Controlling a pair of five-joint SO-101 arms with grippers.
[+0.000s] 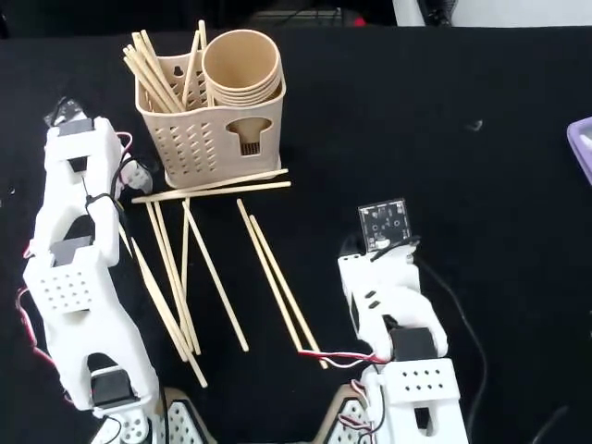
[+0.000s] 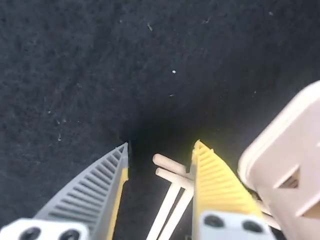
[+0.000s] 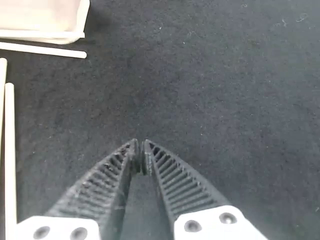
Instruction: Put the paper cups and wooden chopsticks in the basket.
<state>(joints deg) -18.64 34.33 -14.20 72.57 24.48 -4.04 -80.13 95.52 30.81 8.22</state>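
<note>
A beige perforated basket (image 1: 213,139) stands at the back left of the black table. It holds a stack of paper cups (image 1: 242,63) and several wooden chopsticks (image 1: 157,74). More chopsticks lie loose in front of it: two crosswise (image 1: 213,190), several fanned out (image 1: 171,277), and two diagonal (image 1: 277,282). My left gripper (image 2: 161,145) is open and low over the cloth beside the basket's corner (image 2: 280,165). Two chopstick ends (image 2: 170,175) lie between its jaws, close to the yellow finger (image 2: 215,180). My right gripper (image 3: 139,145) is shut on nothing above bare cloth.
The left arm (image 1: 79,268) runs along the table's left side, and the right arm (image 1: 393,305) sits at the front centre-right. A purple object (image 1: 583,148) pokes in at the right edge. In the right wrist view, the basket's base (image 3: 40,17) and a chopstick (image 3: 42,49) lie ahead.
</note>
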